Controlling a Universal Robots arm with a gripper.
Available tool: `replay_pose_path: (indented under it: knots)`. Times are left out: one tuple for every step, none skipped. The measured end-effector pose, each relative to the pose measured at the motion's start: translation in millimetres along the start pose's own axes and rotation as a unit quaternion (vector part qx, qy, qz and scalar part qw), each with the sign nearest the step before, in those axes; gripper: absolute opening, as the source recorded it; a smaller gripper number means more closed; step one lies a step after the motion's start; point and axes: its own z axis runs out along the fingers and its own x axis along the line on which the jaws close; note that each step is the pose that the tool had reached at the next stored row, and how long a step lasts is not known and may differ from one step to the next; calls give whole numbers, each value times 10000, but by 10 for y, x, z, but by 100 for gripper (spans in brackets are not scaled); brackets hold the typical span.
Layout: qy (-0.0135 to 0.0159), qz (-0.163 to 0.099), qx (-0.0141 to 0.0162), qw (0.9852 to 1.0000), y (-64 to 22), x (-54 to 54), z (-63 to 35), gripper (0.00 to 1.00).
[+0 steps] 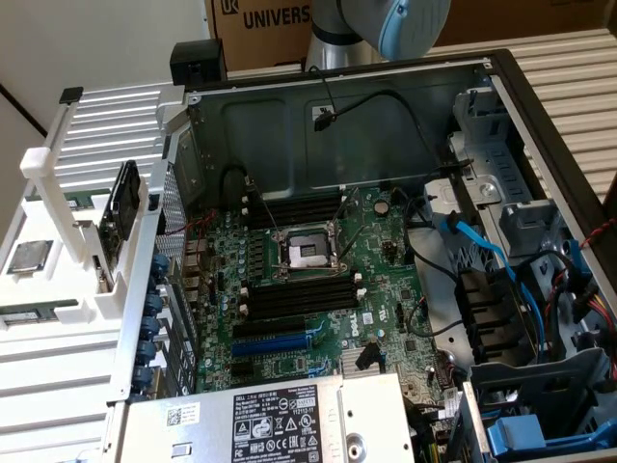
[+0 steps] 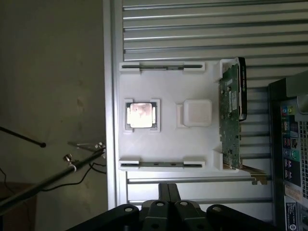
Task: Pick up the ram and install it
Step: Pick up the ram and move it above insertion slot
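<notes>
Ram (image 2: 161,164) edge-on in white tray (image 2: 168,86) slot, chips hidden; pincer (image 2: 168,192) near

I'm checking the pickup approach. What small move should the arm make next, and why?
Probably ease the gripper over the nearer ram in the white tray: it hangs by the tray's edge, and that stick lies closest, untouched in its holder.

Prob. a robotics lab: opened PC case (image 1: 275,116), white parts jig (image 2: 168,84), cardboard box (image 1: 260,27).
</notes>
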Motion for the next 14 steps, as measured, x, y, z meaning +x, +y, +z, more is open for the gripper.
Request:
replay_pose_path:
  knots:
    - [0, 0, 0, 10000, 0, 0, 0, 11]
    - [-4, 0, 0, 10000, 3, 0, 0, 11]
    - [-13, -28, 1, 10000, 5, 1, -1, 11]
    - [-13, -107, 2, 9999, 5, 1, 0, 11]
    - [-12, -201, 3, 9998, 5, 1, 2, 11]
    - [-9, -293, 4, 9996, 5, 1, 2, 11]
    - [-7, -382, 5, 9993, 4, 1, 2, 11]
    - [-4, -473, 5, 9989, 4, 1, 3, 11]
    - [-1, -564, 5, 9984, 5, 1, 3, 11]
    - [1, -655, 3, 9979, 5, 1, 2, 11]
    - [4, -747, -1, 9972, 5, 1, 2, 11]
    - [8, -845, -6, 9964, 5, 1, 2, 11]
    - [10, -935, -9, 9956, 5, 1, 3, 11]
    - [12, -1024, -13, 9947, 5, 1, 3, 11]
